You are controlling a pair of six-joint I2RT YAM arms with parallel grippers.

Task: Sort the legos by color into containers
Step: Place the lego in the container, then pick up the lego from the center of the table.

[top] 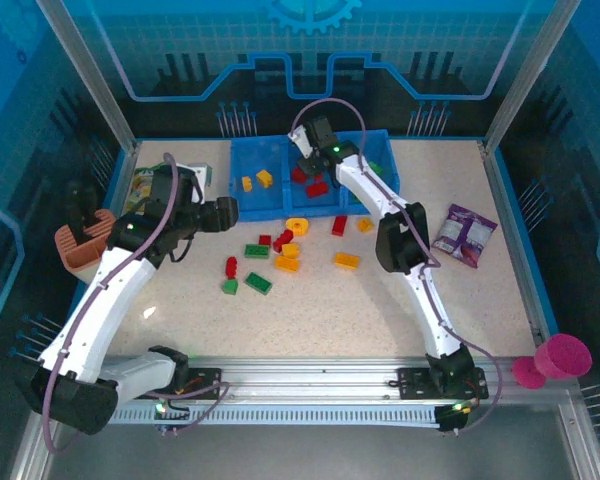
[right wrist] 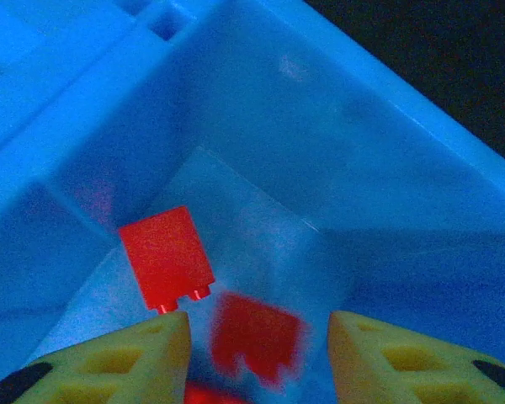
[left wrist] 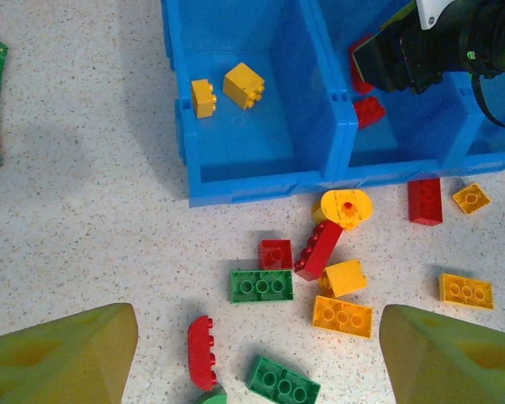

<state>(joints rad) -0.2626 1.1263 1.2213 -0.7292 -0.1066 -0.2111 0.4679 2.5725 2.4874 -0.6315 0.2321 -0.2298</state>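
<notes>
Red legos (right wrist: 166,257) in middle compartment of blue tray (left wrist: 252,185), right end effector (right wrist: 257,320) parted above, left end effector (left wrist: 258,310) parted

1. Beneath my left gripper (left wrist: 257,345) lies a speckled beige tabletop (left wrist: 84,210), evenly lit, with soft shadows.
2. Beyond my right gripper (top: 305,160), the back wall (top: 180,40) is a translucent blue panel carrying a gear emblem (top: 310,10).
3. Aluminium posts (top: 85,70) frame that wall to either side of my grippers.
4. Behind both grippers, a metal rail (top: 310,375) runs along the table's near edge.
</notes>
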